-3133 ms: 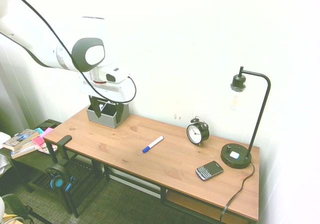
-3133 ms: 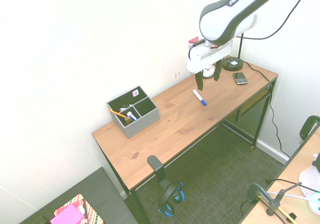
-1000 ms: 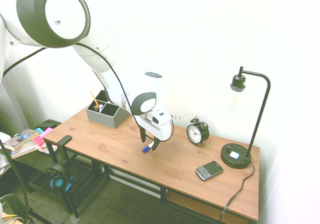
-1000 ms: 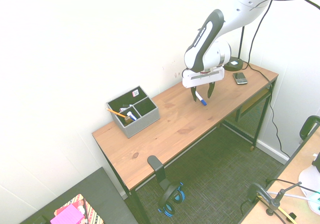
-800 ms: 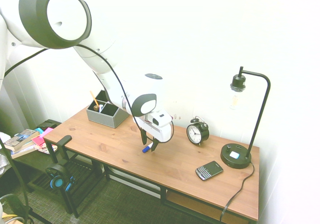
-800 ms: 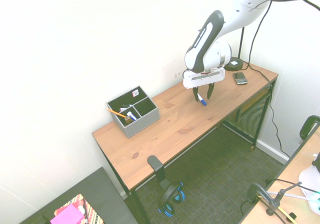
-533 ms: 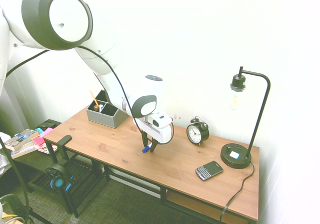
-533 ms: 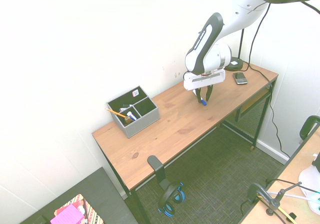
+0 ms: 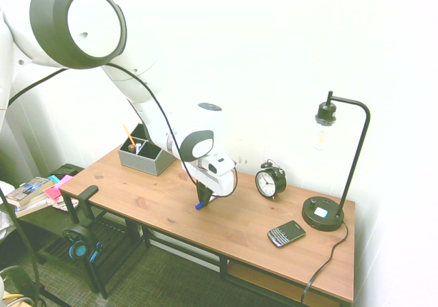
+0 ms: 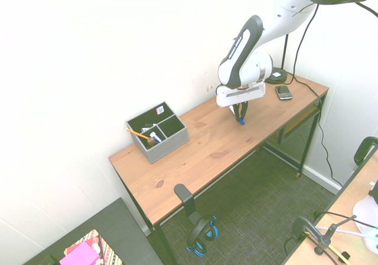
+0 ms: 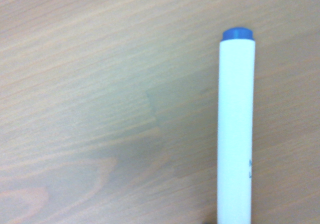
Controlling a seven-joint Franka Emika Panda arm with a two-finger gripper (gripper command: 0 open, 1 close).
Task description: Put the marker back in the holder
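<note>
Grasp step: fingers (image 9: 203, 202) clamped on marker (image 9: 200, 204) lying on bench (image 9: 137, 197), left of clock (image 9: 270, 181). Next: lift, carry to holder (image 9: 146, 157) far left of clock, lower in

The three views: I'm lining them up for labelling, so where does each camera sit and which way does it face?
First exterior view: high, off the desk's front, facing the wall; arm enters from picture left, gripper shut on the marker.
Second exterior view: high, beyond the holder end, looking along the desk; arm enters from upper right.
Wrist view: straight down at wood and marker barrel; no body visible.
Shared: both exterior views show holder, marker, phone.
</note>
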